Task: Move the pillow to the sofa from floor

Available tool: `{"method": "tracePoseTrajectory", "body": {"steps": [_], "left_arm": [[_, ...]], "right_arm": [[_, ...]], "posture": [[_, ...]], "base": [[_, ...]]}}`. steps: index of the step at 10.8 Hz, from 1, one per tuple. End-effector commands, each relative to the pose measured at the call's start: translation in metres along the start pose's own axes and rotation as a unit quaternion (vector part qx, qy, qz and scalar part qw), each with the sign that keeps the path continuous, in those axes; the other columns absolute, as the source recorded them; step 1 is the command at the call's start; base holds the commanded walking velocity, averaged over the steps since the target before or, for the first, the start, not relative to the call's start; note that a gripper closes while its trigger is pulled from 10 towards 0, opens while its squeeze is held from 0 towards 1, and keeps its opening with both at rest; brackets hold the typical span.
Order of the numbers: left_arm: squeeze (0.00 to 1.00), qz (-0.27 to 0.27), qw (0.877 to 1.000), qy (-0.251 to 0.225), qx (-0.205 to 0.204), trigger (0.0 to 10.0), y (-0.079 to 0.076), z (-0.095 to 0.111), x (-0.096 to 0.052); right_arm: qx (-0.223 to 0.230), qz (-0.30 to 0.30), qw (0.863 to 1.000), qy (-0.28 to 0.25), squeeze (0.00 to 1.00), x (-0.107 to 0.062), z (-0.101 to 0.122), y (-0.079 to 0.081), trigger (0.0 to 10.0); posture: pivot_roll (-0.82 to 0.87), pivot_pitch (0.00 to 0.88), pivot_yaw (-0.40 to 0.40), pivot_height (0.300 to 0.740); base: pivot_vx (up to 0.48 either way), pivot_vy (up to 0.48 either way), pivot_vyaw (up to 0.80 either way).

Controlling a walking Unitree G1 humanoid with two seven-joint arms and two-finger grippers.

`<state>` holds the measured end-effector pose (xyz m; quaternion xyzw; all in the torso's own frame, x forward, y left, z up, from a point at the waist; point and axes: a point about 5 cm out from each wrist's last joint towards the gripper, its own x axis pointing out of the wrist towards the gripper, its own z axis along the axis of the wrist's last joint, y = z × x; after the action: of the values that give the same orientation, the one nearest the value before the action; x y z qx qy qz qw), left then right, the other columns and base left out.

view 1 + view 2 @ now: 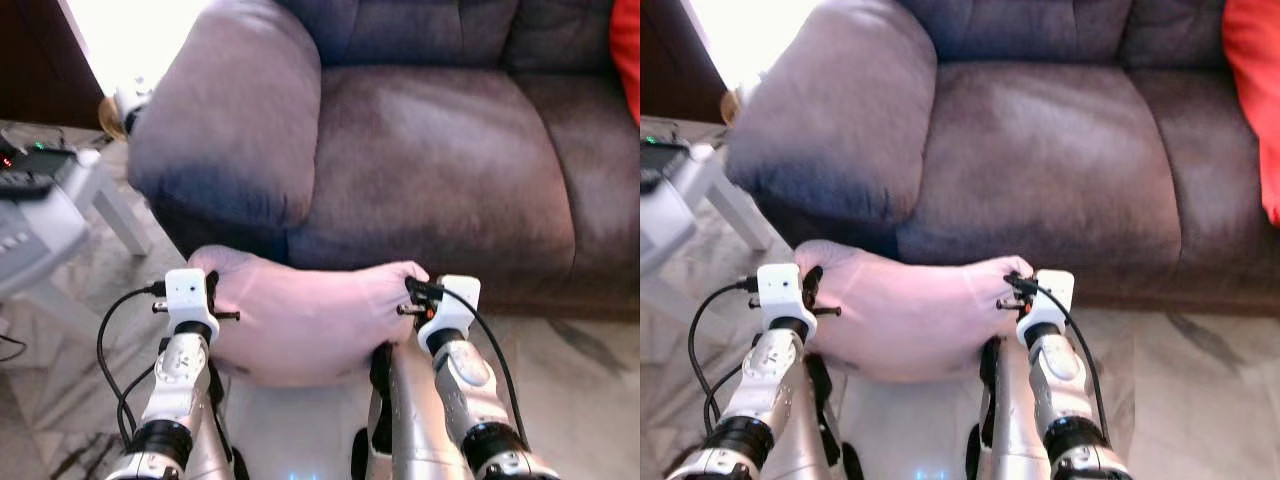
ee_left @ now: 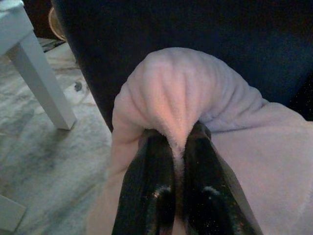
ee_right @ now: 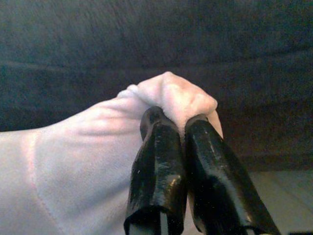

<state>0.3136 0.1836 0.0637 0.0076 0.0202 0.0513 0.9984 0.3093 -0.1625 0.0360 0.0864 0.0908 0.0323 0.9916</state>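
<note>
Hanging between the two silver arms, the pale pink pillow (image 1: pixel 305 320) is held just in front of the sofa (image 1: pixel 430 170), below the front edge of its seat cushion and beside the base of its big rounded armrest (image 1: pixel 235 110). The left pincer (image 2: pixel 178 147) is clamped on the pillow's left corner: its two black fingers (image 2: pixel 151 181) stand close together with a fold of the fleecy fabric bunched up between them. The right pincer (image 3: pixel 176 125) is clamped the same way on the opposite corner, a knot of pink cloth bulging out past its fingers (image 3: pixel 159 161). The pillow sags a little in the middle between the two grips. Under it lies a pale marbled floor (image 1: pixel 560 380). On the robot's left stands a white counter (image 1: pixel 70 200) with slanted legs, carrying dark devices with small red and green lights. An orange-red cushion (image 1: pixel 1252 90) rests at the sofa's right end.
</note>
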Motion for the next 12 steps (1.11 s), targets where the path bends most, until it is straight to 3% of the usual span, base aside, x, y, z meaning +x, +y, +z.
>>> {"method": "tracePoseTrajectory", "body": {"steps": [1,10,12], "left_arm": [[0.0,0.034,0.998,-0.046,0.004,10.0,0.014,0.0177,0.005],[0.0,0.037,0.999,-0.033,0.006,10.0,0.017,0.0089,0.0003],[0.0,0.037,0.999,-0.033,0.007,10.0,0.0176,0.0089,0.0003]], "right_arm": [[-0.007,-0.029,0.997,-0.068,0.0,0.005,0.0296,-0.0132,10.0],[-0.009,-0.03,0.998,-0.057,0.0,0.0003,0.0212,-0.0139,10.0],[-0.009,-0.03,0.998,-0.058,0.0,0.0004,0.0223,-0.0146,10.0]], "posture": [[0.08,0.11,-0.071,0.567],[0.08,0.107,-0.071,0.739],[0.08,0.108,-0.071,0.74]], "base": [[0.0,0.0,0.0],[0.0,0.0,0.0],[0.0,0.0,0.0]]}}
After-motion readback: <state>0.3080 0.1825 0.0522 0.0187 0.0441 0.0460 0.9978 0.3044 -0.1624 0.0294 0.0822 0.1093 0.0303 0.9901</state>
